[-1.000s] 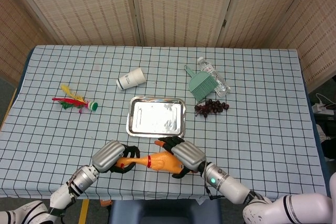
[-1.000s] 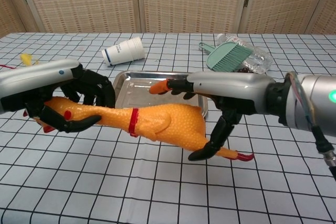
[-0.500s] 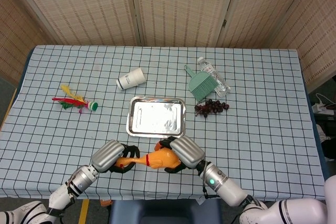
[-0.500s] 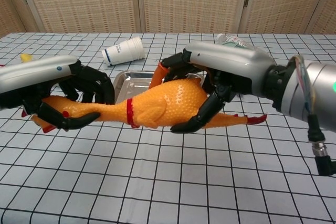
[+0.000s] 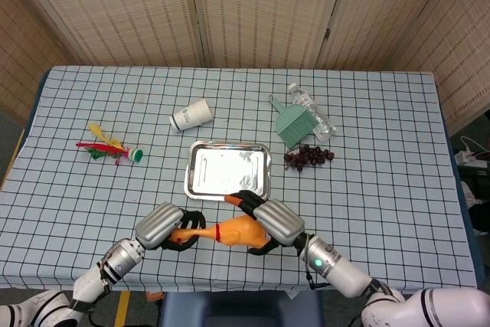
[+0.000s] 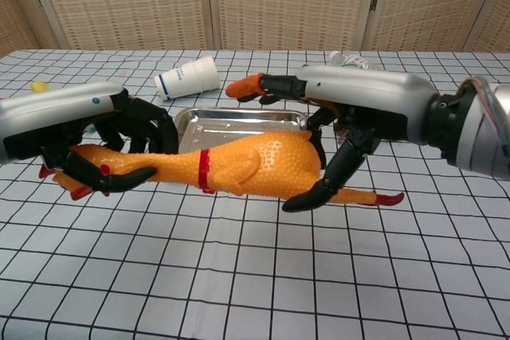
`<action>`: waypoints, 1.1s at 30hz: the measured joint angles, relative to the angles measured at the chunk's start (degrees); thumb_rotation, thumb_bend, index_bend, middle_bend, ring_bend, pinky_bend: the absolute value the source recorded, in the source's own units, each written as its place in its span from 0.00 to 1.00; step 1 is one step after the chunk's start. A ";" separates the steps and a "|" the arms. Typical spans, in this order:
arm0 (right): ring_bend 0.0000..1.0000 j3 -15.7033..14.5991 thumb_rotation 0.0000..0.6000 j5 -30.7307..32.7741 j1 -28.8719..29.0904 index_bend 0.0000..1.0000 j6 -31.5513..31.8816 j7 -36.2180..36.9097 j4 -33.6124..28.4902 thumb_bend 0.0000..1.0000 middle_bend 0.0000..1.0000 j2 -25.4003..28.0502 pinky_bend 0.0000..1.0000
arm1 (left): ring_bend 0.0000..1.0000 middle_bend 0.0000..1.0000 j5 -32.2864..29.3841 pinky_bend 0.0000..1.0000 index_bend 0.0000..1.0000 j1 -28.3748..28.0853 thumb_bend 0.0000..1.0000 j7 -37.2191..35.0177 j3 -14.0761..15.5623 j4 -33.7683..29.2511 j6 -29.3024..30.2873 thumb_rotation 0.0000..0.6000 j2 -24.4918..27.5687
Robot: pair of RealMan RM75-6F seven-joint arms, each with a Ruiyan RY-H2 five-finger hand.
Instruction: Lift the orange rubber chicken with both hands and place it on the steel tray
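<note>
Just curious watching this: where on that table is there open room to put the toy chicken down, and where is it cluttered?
The steel tray lies bare. Cloth is open right of the grapes and between the feather toy and tray. Crowded: brush, bottle, grapes together; paper cup beyond the tray.

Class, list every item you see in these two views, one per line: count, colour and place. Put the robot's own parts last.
rubber chicken: 1, orange, held in front of the tray
steel tray: 1, silver, table centre
paper cup: 1, white, on its side behind the tray
brush: 1, green, right of the tray
plastic bottle: 1, clear, lying beside the brush
grapes: 1 bunch, dark, in front of the brush
shuttlecock: 1, multicoloured, left side
left hand: 1, grips the chicken's neck
right hand: 1, grips the chicken's body
</note>
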 measured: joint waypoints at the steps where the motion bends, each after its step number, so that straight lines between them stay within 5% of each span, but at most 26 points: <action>1: 0.00 0.05 1.00 -0.59 -0.15 0.00 -0.13 1.89 -0.19 0.04 0.00 0.68 0.00 | 0.63 0.72 -0.10 0.93 0.82 -0.13 0.73 -0.33 0.04 -0.04 -0.34 1.00 0.14; 15: 0.00 -0.49 1.00 -13.00 -5.92 0.00 5.88 25.91 -0.22 0.04 0.00 15.20 0.00 | 0.63 0.72 -5.83 0.93 0.82 -4.21 0.73 -9.68 -3.61 2.59 -7.04 1.00 1.40; 25: 0.00 -3.43 1.00 -15.35 -8.60 0.00 6.70 26.15 4.30 0.04 0.00 18.96 0.00 | 0.63 0.72 -8.98 0.93 0.82 -9.32 0.73 -20.53 -7.85 11.45 -13.66 1.00 -0.87; 33: 0.00 -3.52 1.00 -13.59 -8.46 0.00 4.91 25.88 6.79 0.04 0.00 18.46 0.00 | 0.63 0.72 -9.22 0.91 0.82 -13.80 0.72 -35.96 -10.04 26.02 -18.68 1.00 -6.47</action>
